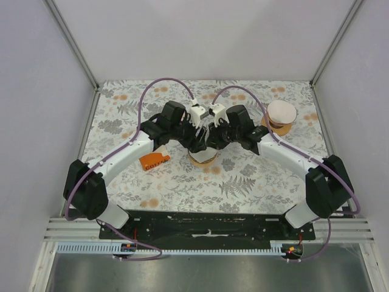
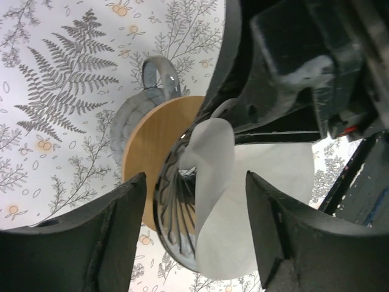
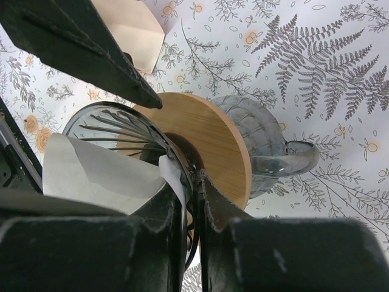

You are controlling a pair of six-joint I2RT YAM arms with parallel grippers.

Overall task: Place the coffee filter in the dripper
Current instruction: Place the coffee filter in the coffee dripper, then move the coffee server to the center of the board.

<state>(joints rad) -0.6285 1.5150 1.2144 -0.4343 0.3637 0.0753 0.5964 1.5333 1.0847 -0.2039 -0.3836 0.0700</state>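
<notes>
The dripper [image 1: 203,159], an orange-brown ring [image 2: 155,140] around a dark ribbed cone [image 2: 173,207], sits on a clear glass jug [image 2: 155,79] at mid-table. The white coffee filter [image 2: 255,201] stands partly folded inside the cone, and one side sticks out past the rim. My left gripper [image 2: 196,177] is open and straddles the cone and filter without touching them. My right gripper [image 3: 191,182] is shut on the filter's edge [image 3: 91,176], pinched against the cone's rim beside the ring [image 3: 213,134]. From above, both grippers [image 1: 196,131] [image 1: 213,131] meet over the dripper and hide part of the filter.
An orange-and-white paper packet [image 1: 155,161] lies just left of the dripper. A round white-topped thing on a brown base [image 1: 282,115] stands at the back right. The jug's handle [image 3: 292,159] points away from the right gripper. Grey walls close in the floral table.
</notes>
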